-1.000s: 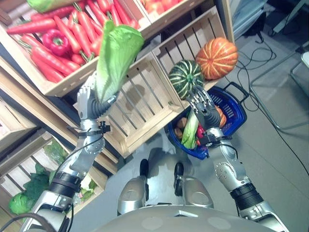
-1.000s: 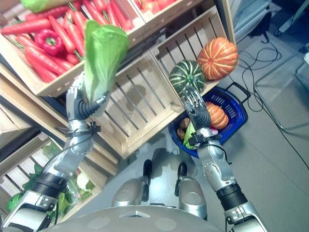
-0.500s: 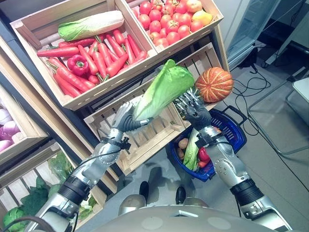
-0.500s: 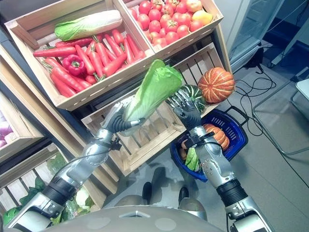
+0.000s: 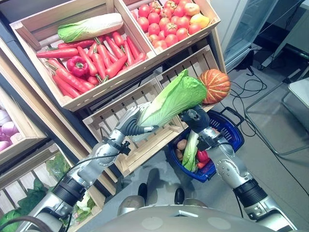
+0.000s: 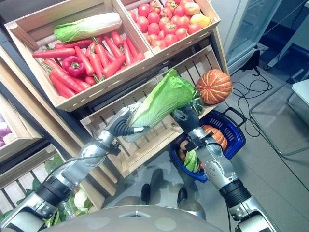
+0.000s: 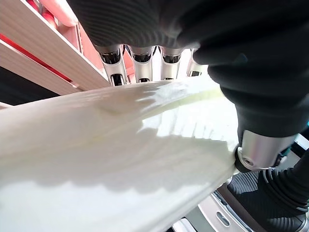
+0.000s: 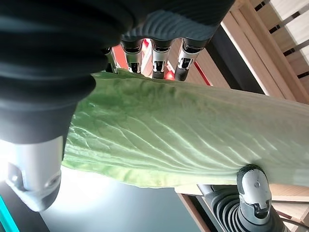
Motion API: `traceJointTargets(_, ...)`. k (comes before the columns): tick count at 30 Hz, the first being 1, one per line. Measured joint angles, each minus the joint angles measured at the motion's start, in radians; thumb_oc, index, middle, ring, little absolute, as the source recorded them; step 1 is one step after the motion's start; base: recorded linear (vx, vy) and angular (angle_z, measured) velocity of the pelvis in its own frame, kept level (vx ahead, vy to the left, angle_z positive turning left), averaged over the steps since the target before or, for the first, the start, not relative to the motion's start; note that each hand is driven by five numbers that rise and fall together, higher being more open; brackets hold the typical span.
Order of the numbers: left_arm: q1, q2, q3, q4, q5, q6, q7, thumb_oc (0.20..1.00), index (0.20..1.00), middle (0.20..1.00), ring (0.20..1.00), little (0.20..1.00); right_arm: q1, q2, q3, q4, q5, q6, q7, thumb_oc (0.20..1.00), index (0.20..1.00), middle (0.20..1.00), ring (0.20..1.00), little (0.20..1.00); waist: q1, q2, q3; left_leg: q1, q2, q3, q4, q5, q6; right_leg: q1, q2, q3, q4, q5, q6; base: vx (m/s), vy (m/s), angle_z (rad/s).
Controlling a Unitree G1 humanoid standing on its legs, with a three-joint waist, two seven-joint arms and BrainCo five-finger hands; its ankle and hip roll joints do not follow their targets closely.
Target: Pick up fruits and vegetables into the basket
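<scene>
1. The napa cabbage (image 5: 171, 99) is held in the air in front of the empty slatted crate (image 5: 126, 116), its pale stem end low on the left and its green leafy end high on the right, above the blue basket (image 5: 231, 126).
2. The left hand (image 5: 131, 123) grasps the cabbage's stem end, fingers (image 7: 137, 65) curled over the white ribs and thumb pressing from the other side.
3. The right hand (image 5: 194, 118) is at the leafy end; in the right wrist view its fingers (image 8: 159, 55) reach over the green leaf and the thumb is on the opposite side, but it is still open, not yet clenched on the cabbage.
4. The basket stands on the floor to the right of the shelves and already holds another green cabbage (image 5: 190, 150), a red pepper (image 5: 202, 155), a potato (image 5: 182, 144) and an orange squash (image 6: 215, 135).
5. An orange pumpkin (image 5: 215, 85) sits in the crate just beyond the basket.
6. Farther up, one crate holds long red chili peppers, a red bell pepper (image 5: 77, 65) and a second napa cabbage (image 5: 89, 27); the crate to its right holds tomatoes (image 5: 166, 21).
</scene>
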Motion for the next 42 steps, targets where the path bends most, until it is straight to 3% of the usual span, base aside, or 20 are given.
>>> traceJointTargets(18,-0.001,0.038,-0.024,-0.052,-0.045,0.001,-0.110,0.200,0.200,0.200,0.200,0.200,0.000,-0.010,0.033,-0.015,0.135,-0.014,0.066,1.000,1.000,1.000,1.000,1.000,0.000,0.001,-0.027,-0.009,0.000,0.001,0.000,0.000,0.001,-0.010,0.001,0.013,0.000,0.000,0.000,0.00,0.001,-0.01)
traceJointTargets(24,-0.014,0.038,-0.041,-0.056,0.026,0.036,-0.071,0.200,0.200,0.200,0.200,0.200,0.003,-0.015,0.056,-0.035,0.028,-0.070,-0.059,1.000,1.000,1.000,1.000,1.000,-0.004,0.002,-0.045,-0.017,-0.001,0.001,0.000,0.000,0.001,-0.021,0.001,0.021,0.000,0.000,0.000,-0.01,0.004,-0.01)
traceJointTargets(35,-0.021,0.043,-0.057,-0.084,0.262,0.143,0.010,0.200,0.200,0.200,0.200,0.200,0.018,0.018,0.073,-0.074,0.036,-0.031,-0.253,1.000,1.000,1.000,1.000,1.000,-0.013,0.005,-0.047,-0.033,-0.001,0.008,0.000,0.000,0.002,-0.037,0.001,0.024,0.000,0.001,0.000,-0.01,0.002,0.00)
traceJointTargets(36,-0.022,0.044,-0.057,-0.085,0.270,0.151,0.013,0.200,0.200,0.200,0.200,0.200,0.018,0.017,0.076,-0.084,0.036,-0.024,-0.270,0.570,0.570,0.570,0.570,0.570,-0.013,0.005,-0.047,-0.033,-0.001,0.008,0.000,0.000,0.002,-0.037,0.000,0.024,0.000,0.001,0.000,0.00,0.000,0.00)
traceJointTargets(37,-0.022,0.044,-0.057,-0.087,0.270,0.157,0.013,0.200,0.200,0.200,0.200,0.200,0.018,0.018,0.078,-0.089,0.036,-0.023,-0.275,0.485,0.485,0.485,0.485,0.485,-0.013,0.005,-0.047,-0.033,-0.001,0.009,0.000,0.000,0.002,-0.037,0.000,0.024,0.000,0.001,0.000,0.00,0.000,0.00)
traceJointTargets(38,-0.022,0.044,-0.057,-0.087,0.271,0.163,0.014,0.200,0.200,0.200,0.200,0.200,0.018,0.021,0.078,-0.091,0.037,-0.022,-0.284,0.200,0.200,0.200,0.200,0.200,-0.013,0.005,-0.047,-0.033,-0.001,0.009,0.000,0.000,0.002,-0.037,0.000,0.024,0.000,0.001,0.000,0.00,0.000,0.00)
traceJointTargets(42,-0.022,0.048,-0.060,-0.091,0.272,0.166,0.012,0.200,0.200,0.200,0.200,0.200,0.018,0.023,0.079,-0.091,0.057,-0.019,-0.302,0.200,0.200,0.200,0.200,0.200,-0.013,0.005,-0.047,-0.034,-0.001,0.009,0.000,0.000,0.002,-0.038,0.000,0.024,0.000,0.000,0.003,0.00,0.000,0.00)
